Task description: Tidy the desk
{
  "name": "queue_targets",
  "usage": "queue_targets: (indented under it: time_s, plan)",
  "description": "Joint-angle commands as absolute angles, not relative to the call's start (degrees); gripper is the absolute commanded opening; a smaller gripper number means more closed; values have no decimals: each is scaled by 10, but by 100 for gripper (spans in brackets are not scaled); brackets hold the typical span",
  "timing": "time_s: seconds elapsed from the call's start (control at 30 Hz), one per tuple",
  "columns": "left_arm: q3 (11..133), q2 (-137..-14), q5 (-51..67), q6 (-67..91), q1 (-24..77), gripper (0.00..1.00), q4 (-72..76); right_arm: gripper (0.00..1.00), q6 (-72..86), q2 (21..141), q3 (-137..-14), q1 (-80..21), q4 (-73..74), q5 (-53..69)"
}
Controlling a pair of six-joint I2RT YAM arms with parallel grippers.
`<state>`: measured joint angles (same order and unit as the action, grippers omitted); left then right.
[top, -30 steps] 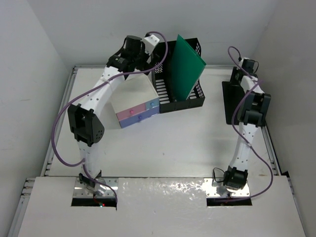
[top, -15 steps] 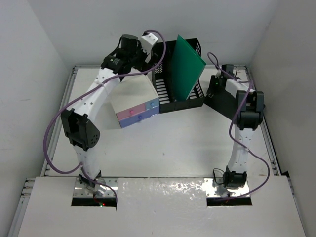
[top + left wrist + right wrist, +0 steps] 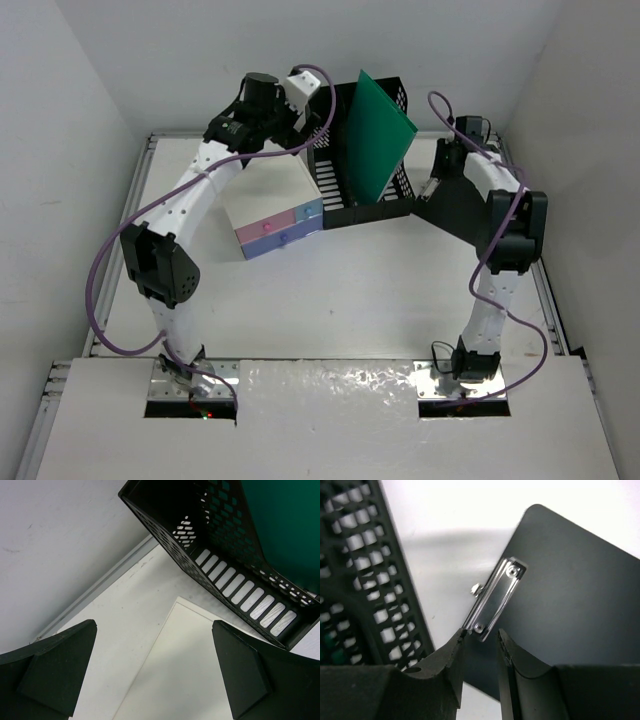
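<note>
The white desk [image 3: 380, 290] holds a black mesh basket [image 3: 370, 195] with a green folder [image 3: 375, 130] leaning in it. My right gripper [image 3: 440, 178] is part open just over a black clipboard [image 3: 460, 205], which lies on the desk, its corner by the basket's right side. In the right wrist view, the gripper's fingers are apart over the clipboard [image 3: 570, 595], by the end of its metal clip [image 3: 497, 600]. My left gripper [image 3: 295, 125] is open and empty above the drawer box [image 3: 275, 215], beside the basket; the left wrist view [image 3: 152, 675] shows its jaws wide apart.
The drawer box has a white top [image 3: 185, 670] and pink and blue drawers facing front. The basket [image 3: 220, 565] stands just to the right of it. Raised rails [image 3: 100, 587] edge the desk, and white walls close in on three sides.
My right arm has swung the clipboard from the right edge leftward, toward the basket. My left arm shifted slightly left at the elbow; its gripper stays by the basket.
</note>
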<state>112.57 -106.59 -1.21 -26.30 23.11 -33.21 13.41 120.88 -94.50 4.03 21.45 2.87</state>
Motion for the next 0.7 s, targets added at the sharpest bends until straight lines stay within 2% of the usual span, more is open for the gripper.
queue_targets:
  time_s: [0.0, 0.43, 0.67]
  plan:
    - [1123, -1039, -3, -259, 226, 100, -305, 29, 163, 1262, -981, 42, 219, -12]
    - [1115, -1043, -4, -262, 226, 100, -299, 27, 193, 1360, -1027, 40, 225, -37]
    - [1108, -1039, -9, -266, 226, 100, -294, 11, 187, 1392, -1072, 40, 254, -49]
